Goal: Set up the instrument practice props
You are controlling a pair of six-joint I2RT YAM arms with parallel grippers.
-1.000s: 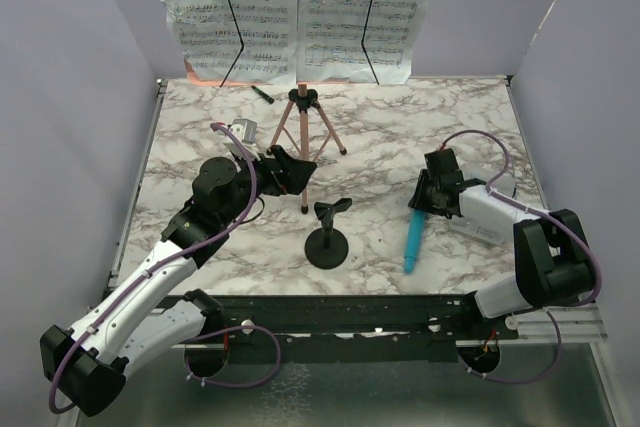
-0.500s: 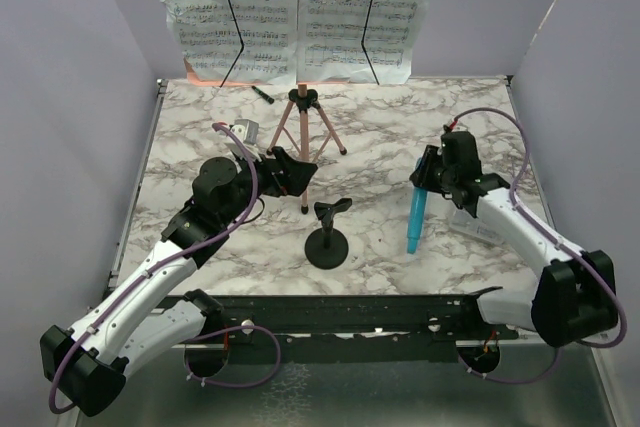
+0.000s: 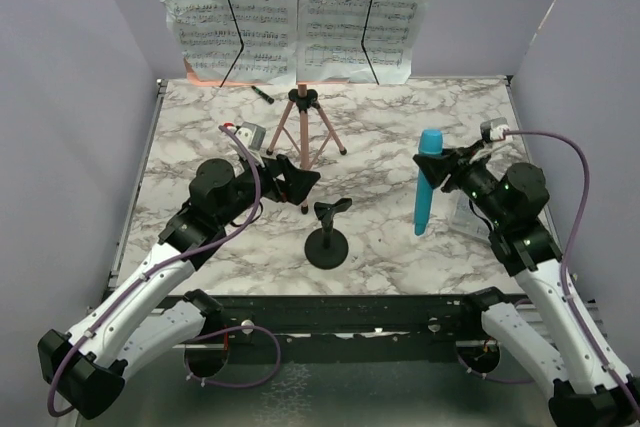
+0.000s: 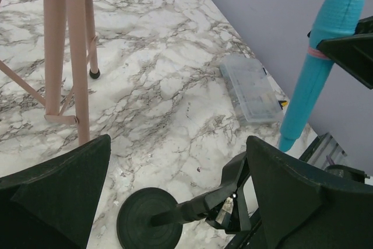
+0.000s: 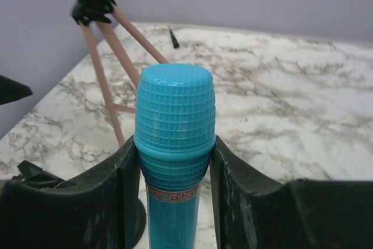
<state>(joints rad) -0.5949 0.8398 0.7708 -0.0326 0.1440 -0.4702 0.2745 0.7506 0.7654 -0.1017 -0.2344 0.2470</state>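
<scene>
The bright blue toy microphone [image 3: 429, 182], which lay slanted on the marbled desk [image 3: 380, 137] a second ago, now stands upright, head up. The right gripper [image 5: 175, 164] clamps it just below the head, over the desk's right half. The left gripper [image 4: 178, 161] hangs with its jaws spread wide and empty, just beside the near leg of the pink tripod music stand [image 3: 304, 137]. The small black round-based mic stand [image 3: 326, 243] sits toward the near edge between the two grippers, with bare marble separating it from the microphone. White sheet-music pages [image 3: 295, 12] rise at the far edge.
</scene>
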